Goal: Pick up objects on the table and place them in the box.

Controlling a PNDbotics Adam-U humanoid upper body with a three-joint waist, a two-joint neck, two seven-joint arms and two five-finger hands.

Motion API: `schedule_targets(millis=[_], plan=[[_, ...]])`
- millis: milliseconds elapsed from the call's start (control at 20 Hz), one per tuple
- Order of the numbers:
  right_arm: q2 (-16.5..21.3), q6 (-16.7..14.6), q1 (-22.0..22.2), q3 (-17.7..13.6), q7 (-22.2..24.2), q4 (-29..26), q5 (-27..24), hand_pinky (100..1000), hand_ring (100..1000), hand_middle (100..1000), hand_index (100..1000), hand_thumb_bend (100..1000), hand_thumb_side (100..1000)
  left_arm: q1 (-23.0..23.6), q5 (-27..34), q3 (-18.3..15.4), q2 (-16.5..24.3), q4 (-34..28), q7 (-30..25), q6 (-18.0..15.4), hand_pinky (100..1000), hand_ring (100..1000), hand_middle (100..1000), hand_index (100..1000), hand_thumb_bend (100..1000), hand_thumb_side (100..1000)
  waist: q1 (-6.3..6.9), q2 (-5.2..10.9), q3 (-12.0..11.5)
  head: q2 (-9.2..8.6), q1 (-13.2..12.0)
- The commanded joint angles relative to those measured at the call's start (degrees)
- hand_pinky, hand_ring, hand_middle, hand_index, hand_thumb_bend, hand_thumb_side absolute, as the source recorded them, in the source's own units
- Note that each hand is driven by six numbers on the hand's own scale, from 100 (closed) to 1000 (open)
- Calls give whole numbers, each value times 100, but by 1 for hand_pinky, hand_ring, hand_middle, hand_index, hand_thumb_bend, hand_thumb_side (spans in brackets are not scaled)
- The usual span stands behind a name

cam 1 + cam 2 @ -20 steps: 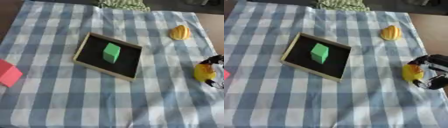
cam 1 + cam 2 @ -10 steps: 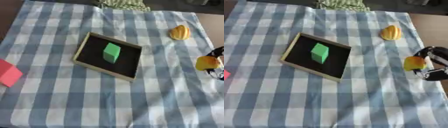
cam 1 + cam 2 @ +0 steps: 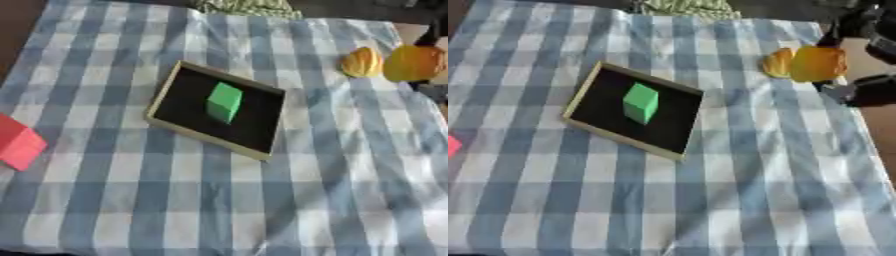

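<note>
A shallow black box (image 3: pixel 188 102) with a pale rim lies on the checked cloth, left of the middle. A green cube (image 3: pixel 224 101) sits inside it. My right hand (image 3: pixel 875 91) comes in from the right edge and is curled round a round orange object (image 3: pixel 818 63), holding it above the cloth. Just left of that object a ribbed yellow-orange object (image 3: pixel 360 62) lies on the cloth. A red block (image 3: pixel 17 142) rests at the left edge. My left hand does not show in either view.
The blue-and-white checked cloth (image 3: pixel 219 200) covers the table. A green striped thing (image 3: pixel 245 6) lies at the far edge. Bare brown table shows along the right side (image 3: pixel 881 130).
My right hand has lifted the orange object off the cloth at the right edge and carried it away from me, up beside the ribbed yellow-orange object.
</note>
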State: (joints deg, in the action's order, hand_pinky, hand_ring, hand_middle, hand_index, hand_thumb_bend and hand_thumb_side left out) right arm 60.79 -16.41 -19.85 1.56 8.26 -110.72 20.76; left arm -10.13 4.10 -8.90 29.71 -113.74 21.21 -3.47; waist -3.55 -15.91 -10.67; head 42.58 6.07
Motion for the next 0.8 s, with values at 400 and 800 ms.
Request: schedule_targets(millis=[400, 800], plan=[[-683, 45, -1803, 1052, 1128, -21, -544, 798, 557, 441, 618, 100, 111, -79, 16, 34, 92, -86, -66, 4, 994, 773, 692, 839, 100, 616, 8, 74, -96, 43, 117], [-1714, 38, -2594, 1647, 1461, 1183, 371, 796, 570, 454, 625, 109, 157, -100, 40, 59, 63, -86, -102, 17, 995, 774, 692, 839, 100, 617, 21, 76, -137, -17, 124]])
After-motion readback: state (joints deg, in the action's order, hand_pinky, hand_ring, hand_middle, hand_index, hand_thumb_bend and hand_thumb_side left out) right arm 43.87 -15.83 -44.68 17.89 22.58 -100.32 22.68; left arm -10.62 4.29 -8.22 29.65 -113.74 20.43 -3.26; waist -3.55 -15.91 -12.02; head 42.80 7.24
